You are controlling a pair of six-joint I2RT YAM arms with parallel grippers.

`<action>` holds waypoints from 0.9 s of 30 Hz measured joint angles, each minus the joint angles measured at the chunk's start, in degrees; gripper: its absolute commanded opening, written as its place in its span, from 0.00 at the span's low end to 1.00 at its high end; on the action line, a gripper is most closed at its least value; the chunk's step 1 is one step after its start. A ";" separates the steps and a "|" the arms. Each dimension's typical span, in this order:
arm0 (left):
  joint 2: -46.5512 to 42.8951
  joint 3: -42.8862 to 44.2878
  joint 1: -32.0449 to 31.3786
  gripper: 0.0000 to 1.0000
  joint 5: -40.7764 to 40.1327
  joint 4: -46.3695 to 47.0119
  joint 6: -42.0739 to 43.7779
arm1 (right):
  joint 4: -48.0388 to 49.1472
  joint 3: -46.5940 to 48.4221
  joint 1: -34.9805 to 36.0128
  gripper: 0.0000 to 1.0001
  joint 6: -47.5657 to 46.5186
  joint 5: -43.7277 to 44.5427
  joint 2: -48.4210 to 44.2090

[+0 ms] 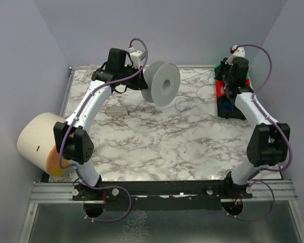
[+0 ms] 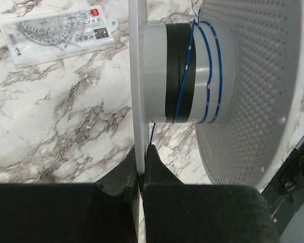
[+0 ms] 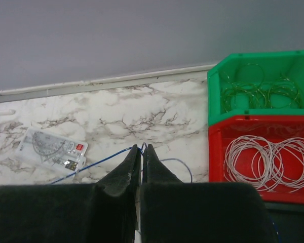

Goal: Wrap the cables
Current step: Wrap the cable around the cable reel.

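The left gripper (image 2: 141, 152) is shut tight on the flat side of the round grey plastic spool (image 2: 253, 91). The thin blue wire (image 2: 184, 76) goes round the spool's middle, just past those jaws. The right gripper (image 3: 142, 149) is shut too, pinching the thin blue wire at its tips. From there the wire runs off left over the white marble table (image 3: 142, 111).
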 measured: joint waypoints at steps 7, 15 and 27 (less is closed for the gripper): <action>0.00 1.36 -0.87 0.00 -1.55 -3.52 4.33 | -3.23 5.25 -2.36 0.01 0.26 -2.54 1.01; 0.94 4.00 -0.81 0.00 -0.81 -8.39 5.33 | -4.07 5.86 -3.58 0.01 -1.62 -11.74 2.78; 3.98 26.97 4.76 0.00 6.45 -10.60 1.60 | -9.88 -3.19 -4.33 0.29 -13.88 -16.68 7.10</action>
